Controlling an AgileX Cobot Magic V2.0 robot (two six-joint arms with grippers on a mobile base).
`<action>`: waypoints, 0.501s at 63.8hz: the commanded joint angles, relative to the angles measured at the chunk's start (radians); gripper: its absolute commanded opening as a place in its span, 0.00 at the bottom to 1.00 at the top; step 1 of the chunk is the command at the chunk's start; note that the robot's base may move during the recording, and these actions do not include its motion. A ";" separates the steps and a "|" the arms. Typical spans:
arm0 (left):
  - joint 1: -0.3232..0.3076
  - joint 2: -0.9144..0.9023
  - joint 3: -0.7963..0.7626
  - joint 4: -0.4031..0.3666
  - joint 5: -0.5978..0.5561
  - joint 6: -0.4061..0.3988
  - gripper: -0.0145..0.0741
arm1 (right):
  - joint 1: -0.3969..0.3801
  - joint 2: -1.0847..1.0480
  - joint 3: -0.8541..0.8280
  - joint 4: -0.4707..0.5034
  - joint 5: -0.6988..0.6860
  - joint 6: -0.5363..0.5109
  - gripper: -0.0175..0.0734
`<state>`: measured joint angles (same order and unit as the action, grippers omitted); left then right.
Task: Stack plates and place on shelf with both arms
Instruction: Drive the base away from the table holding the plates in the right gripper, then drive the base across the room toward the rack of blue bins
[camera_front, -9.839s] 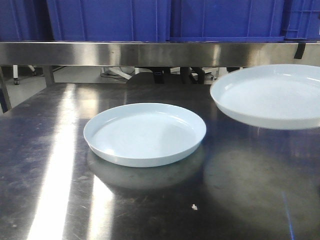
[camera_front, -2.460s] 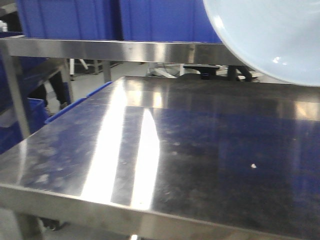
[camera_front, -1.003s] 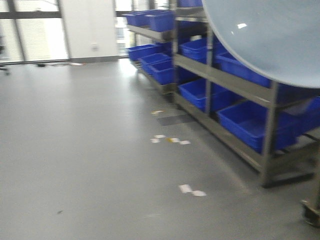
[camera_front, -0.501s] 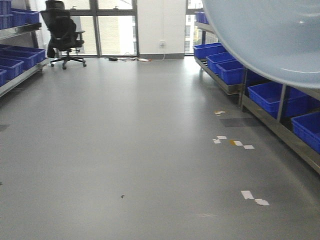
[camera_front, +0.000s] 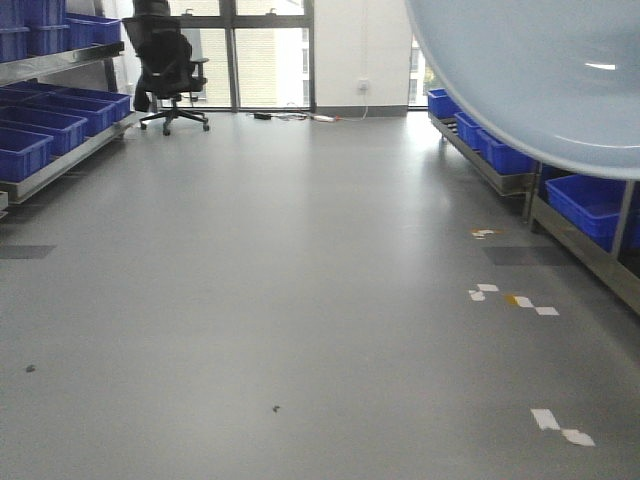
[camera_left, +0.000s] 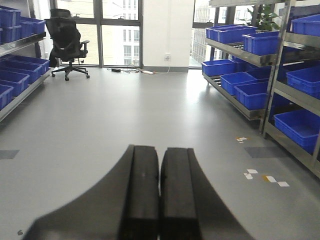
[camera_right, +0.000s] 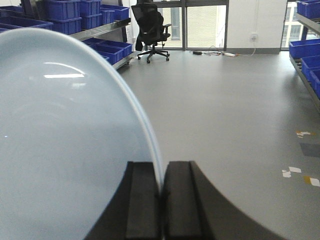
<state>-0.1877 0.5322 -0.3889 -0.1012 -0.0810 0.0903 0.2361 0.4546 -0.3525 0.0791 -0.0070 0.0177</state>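
A pale plate (camera_right: 65, 140) is gripped by its rim, pinched between the closed fingers of the right gripper (camera_right: 161, 200), and is seen raised at the upper right of the front view. Whether a second plate is nested in it cannot be told. The left gripper (camera_left: 160, 200) is shown with fingers pressed together. Ahead, a wide grey floor (camera_front: 300, 300) is flanked by racks of blue bins (camera_left: 250, 95) on both sides. An office chair (camera_front: 168, 65) is parked by the far windows (camera_front: 265, 50).
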 joint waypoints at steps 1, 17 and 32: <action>0.000 0.004 -0.030 -0.003 -0.087 -0.009 0.25 | -0.005 0.000 -0.031 0.005 -0.102 0.000 0.25; 0.000 0.004 -0.030 -0.003 -0.087 -0.009 0.25 | -0.005 0.000 -0.031 0.005 -0.102 0.000 0.25; 0.000 0.004 -0.030 -0.003 -0.087 -0.009 0.25 | -0.005 0.000 -0.031 0.005 -0.102 0.000 0.25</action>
<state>-0.1877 0.5322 -0.3889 -0.1012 -0.0810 0.0903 0.2361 0.4546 -0.3525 0.0791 -0.0070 0.0177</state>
